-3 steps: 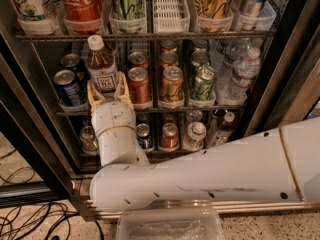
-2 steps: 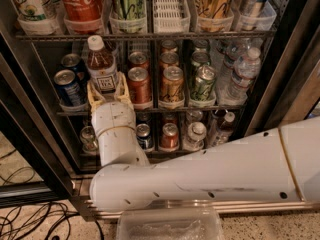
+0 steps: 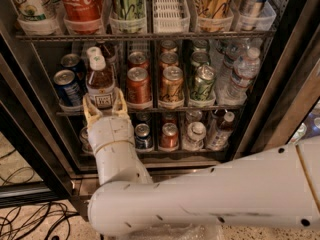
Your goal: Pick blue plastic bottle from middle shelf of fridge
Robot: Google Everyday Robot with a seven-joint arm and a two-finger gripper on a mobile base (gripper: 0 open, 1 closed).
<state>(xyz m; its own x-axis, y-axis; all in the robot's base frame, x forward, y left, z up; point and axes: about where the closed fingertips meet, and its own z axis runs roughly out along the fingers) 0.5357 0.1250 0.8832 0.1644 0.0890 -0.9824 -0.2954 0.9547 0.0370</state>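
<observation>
The blue plastic bottle (image 3: 100, 82), with dark drink, a white cap and a white label, stands upright at the front left of the middle shelf (image 3: 170, 107) of the fridge (image 3: 35, 134). My gripper (image 3: 104, 103) reaches up from below. Its tan fingers (image 3: 89, 110) sit on either side of the bottle's label and are shut on it. A second white-capped bottle (image 3: 93, 51) shows just behind it. My white arm (image 3: 210, 199) fills the lower right of the view.
Blue cans (image 3: 67, 86) stand left of the bottle and red cans (image 3: 138, 85) right of it, then a green can (image 3: 202, 82) and water bottles (image 3: 240, 74). A Coca-Cola container (image 3: 82, 4) is on the top rack. Cables (image 3: 30, 219) lie on the floor.
The gripper and the bottle have come down and toward the camera together, out of the lane. The cans beside it have not moved. A second capped bottle now shows behind.
</observation>
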